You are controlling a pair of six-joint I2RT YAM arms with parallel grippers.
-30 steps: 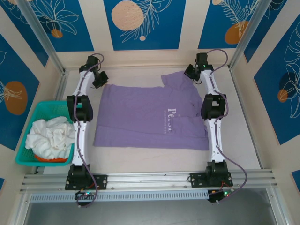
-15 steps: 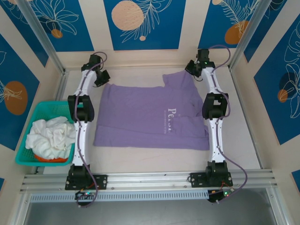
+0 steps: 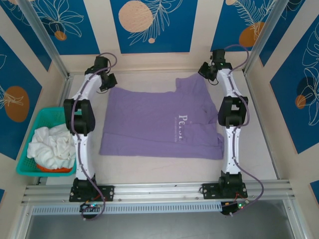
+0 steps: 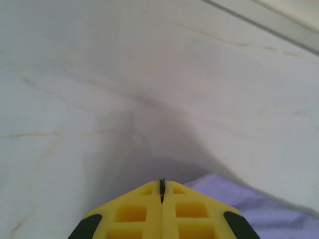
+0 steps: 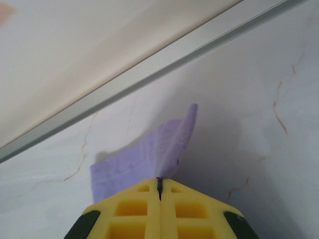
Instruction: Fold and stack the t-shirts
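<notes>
Nearest me on the left, the teal basket holds the crumpled white t-shirts. Mid-surface, between my two arms, the lavender t-shirt lies partly folded, white chest lettering up, collar end toward the right arm. Both arms reach to the far edge. On my left wrist feed the left jaws are closed tight, with lavender cloth just beside them; I cannot tell if any is pinched. The right jaws are clamped on the shirt's far right sleeve edge, which stands up off the surface.
</notes>
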